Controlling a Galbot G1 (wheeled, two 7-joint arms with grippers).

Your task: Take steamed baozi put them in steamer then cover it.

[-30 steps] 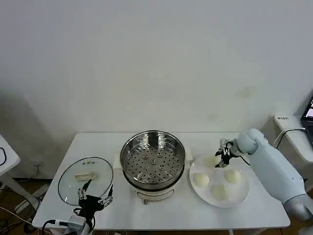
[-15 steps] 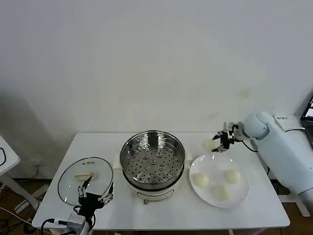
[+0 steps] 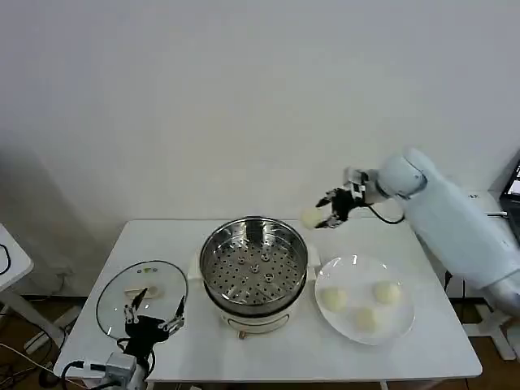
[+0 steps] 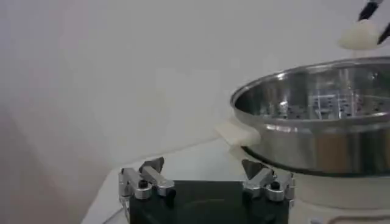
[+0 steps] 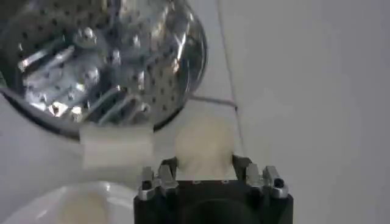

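Observation:
My right gripper [image 3: 325,213] is shut on a cream-white steamed baozi [image 3: 312,217] and holds it in the air just beyond the right rim of the steamer [image 3: 253,264]. In the right wrist view the same baozi [image 5: 205,145] sits between the fingers, with the steamer's perforated tray [image 5: 100,58] past it. Three more baozi [image 3: 335,298] lie on the white plate [image 3: 401,323]. My left gripper [image 3: 153,314] stands open near the table's front left, over the glass lid [image 3: 134,295].
The steamer's cream handle [image 4: 236,131] juts out toward the left gripper. A white side table [image 3: 10,260] stands at the far left and a grey stand with a white power strip [image 3: 471,197] at the far right.
The right gripper lifted one baozi off the plate and carried it up and left to the steamer's right rim. The left gripper shifted slightly.

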